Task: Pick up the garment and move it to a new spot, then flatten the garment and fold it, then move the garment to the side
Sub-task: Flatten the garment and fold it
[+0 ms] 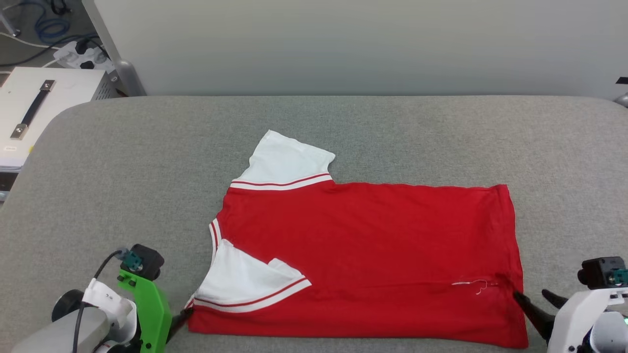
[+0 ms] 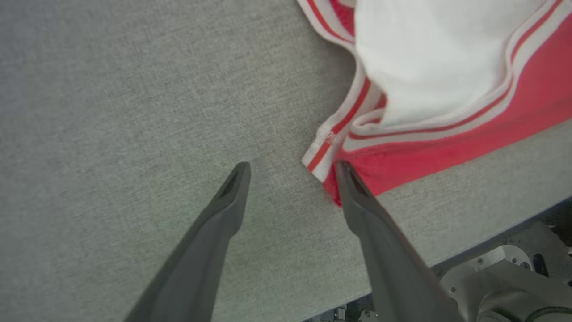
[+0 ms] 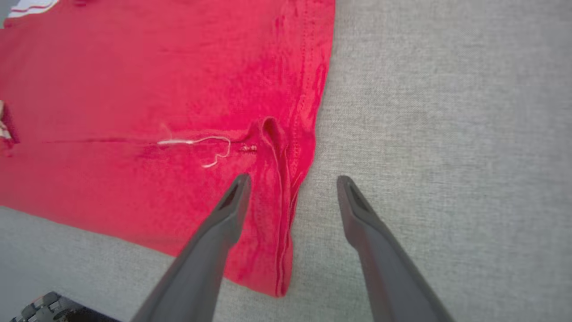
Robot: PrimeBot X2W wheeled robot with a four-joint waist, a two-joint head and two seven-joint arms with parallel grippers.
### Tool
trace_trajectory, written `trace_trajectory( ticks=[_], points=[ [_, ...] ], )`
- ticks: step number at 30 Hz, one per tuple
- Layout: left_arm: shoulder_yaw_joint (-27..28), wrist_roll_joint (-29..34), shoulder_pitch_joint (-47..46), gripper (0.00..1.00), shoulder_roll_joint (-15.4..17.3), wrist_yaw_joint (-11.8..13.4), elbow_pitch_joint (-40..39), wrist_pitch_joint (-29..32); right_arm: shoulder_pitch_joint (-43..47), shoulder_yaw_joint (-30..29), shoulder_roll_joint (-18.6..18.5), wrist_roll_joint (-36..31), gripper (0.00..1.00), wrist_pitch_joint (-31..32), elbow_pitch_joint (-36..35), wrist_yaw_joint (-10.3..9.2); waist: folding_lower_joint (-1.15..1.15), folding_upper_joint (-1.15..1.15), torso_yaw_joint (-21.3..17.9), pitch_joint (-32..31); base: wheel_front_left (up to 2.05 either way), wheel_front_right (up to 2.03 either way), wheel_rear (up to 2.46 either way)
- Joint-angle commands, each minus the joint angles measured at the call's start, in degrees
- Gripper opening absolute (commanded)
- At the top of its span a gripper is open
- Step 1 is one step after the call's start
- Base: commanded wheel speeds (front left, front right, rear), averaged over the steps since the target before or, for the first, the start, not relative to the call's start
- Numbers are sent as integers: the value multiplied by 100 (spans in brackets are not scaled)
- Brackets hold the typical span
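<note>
The shirt (image 1: pixel 373 245) lies flat; left claw (image 2: pixel 292 172) spread, perhaps touching its near-left corner; right claw (image 3: pixel 292 183) spread astride its right hem.

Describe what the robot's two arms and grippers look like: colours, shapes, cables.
The left gripper and the right gripper each have two long, dark grey fingers tapering to points. The left wrist carries a bright green bracket, a small black camera with a teal plug and a thin black cable. The right wrist has a white housing and a matching black camera.
</note>
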Motion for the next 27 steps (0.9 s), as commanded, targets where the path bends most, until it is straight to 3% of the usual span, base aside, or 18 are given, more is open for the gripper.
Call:
trace_trajectory(
  ticks=[1,8,16,22,27],
  points=[
    [60,64,-17,100,86,59,-31,-89,-55,-111,58,-98,100,-191,-73,-4,0,0,13,-69,0,0,0],
    [346,322,-433,100,254,304,-297,-556,-3,-885,538,-909,100,-1165,-618,-4,0,0,29,-107,0,0,0],
    [657,580,-1200,100,16,382,-202,-901,43,-1443,1229,-1815,100,-1824,-1423,-4,0,0,-111,118,0,0,0],
    [844,620,-1977,100,-285,183,182,-814,-1,-1519,1526,-2304,100,-2030,-2010,-4,0,0,-367,588,0,0,0],
    [873,455,-2819,100,-517,-84,604,-44,-155,-1472,1641,-2486,100,-2058,-2391,-4,0,0,-615,1213,0,0,0]
  ],
)
